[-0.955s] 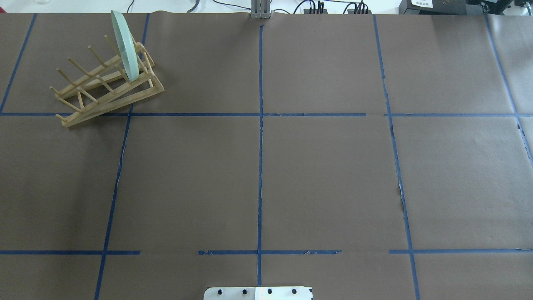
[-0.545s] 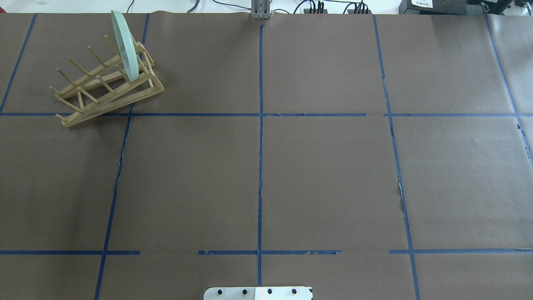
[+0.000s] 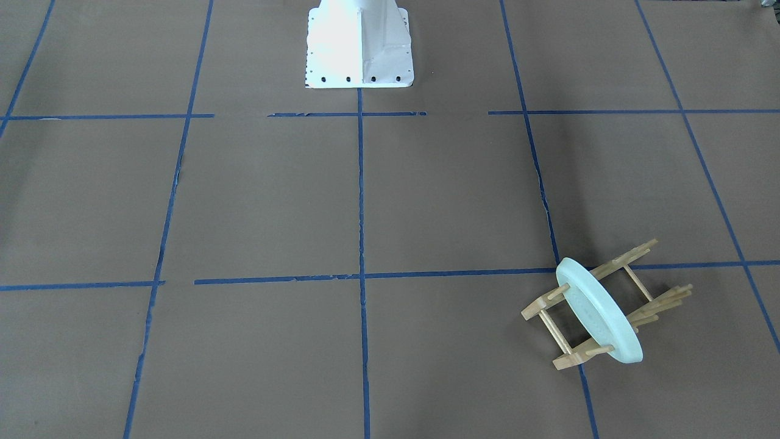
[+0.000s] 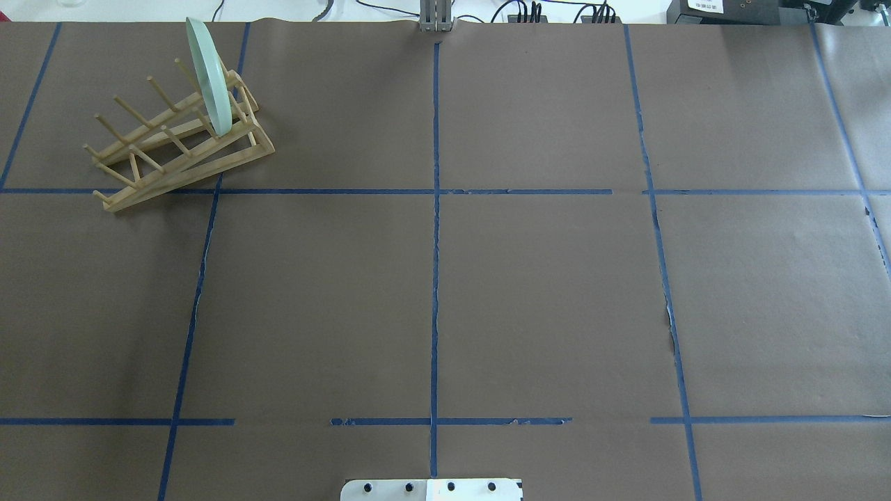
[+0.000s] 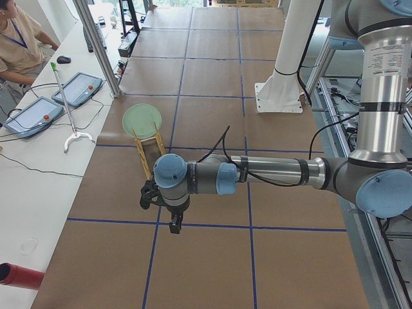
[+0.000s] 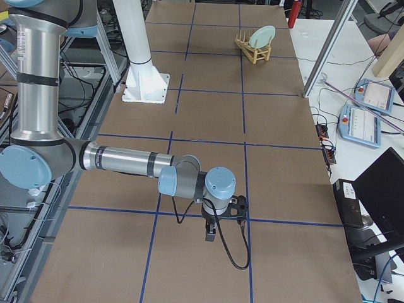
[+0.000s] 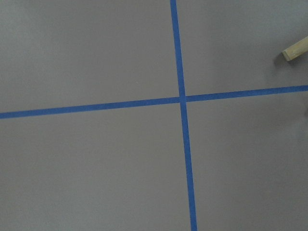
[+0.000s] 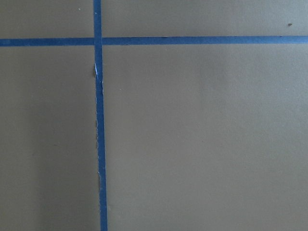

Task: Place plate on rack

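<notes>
- Across the overhead pictures of the last second nothing shifts: the mint-green plate (image 4: 209,76) and the wooden dish rack (image 4: 174,163) keep the same place and tilt.
- The plate stands on edge between pegs at the rack's 2 o'clock end, with the rack at about 10 o'clock on the table (image 4: 543,299) from the robot's base. Nothing touches it.
- My judgement: the plate is placed and settled, so the task looks done, with only pulling the arms clear left.
- The left gripper (image 5: 175,225) hangs over a tape crossing near the rack. The left wrist view catches only a rail end at 2 o'clock, so I cannot tell whether its pincer is wide or narrow.
- The right gripper (image 6: 211,235) hangs over bare paper, well apart from the rack. I cannot tell its pincer's state either.
- Count: one plate, one rack, two grippers, one operator (image 5: 16,38) at the side.
</notes>
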`<action>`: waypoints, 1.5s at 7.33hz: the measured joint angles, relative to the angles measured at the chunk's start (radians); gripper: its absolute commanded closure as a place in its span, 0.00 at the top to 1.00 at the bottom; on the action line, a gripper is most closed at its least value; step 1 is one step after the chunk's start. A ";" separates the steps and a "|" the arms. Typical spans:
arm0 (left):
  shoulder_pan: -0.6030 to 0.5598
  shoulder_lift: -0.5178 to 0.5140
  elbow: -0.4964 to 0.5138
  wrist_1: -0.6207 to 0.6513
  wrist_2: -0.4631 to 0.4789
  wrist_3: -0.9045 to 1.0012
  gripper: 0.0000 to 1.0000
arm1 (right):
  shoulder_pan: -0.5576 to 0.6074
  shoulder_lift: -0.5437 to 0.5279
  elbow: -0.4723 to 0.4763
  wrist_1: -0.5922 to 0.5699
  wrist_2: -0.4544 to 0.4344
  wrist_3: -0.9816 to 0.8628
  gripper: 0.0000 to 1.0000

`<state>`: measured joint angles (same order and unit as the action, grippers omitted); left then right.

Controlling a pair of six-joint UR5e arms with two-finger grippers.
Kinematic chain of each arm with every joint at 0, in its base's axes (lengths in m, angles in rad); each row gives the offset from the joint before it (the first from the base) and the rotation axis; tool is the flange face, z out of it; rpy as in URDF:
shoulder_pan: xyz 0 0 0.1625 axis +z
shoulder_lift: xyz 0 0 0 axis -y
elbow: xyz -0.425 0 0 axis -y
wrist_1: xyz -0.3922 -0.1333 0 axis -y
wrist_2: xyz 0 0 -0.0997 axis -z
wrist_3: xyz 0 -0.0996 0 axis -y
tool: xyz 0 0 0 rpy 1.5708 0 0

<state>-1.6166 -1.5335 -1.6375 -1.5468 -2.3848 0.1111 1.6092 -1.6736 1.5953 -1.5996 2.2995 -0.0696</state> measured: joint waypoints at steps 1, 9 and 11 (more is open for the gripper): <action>0.001 -0.005 0.010 -0.006 0.000 0.001 1.00 | 0.000 0.000 0.000 0.001 0.000 0.000 1.00; 0.000 -0.017 0.001 -0.006 0.009 0.010 1.00 | 0.000 0.000 0.000 0.001 0.000 -0.001 1.00; -0.003 -0.021 -0.016 -0.004 0.009 0.011 1.00 | 0.000 0.000 0.000 0.000 0.000 -0.001 1.00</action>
<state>-1.6196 -1.5541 -1.6537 -1.5503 -2.3760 0.1225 1.6092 -1.6736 1.5953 -1.5997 2.2995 -0.0702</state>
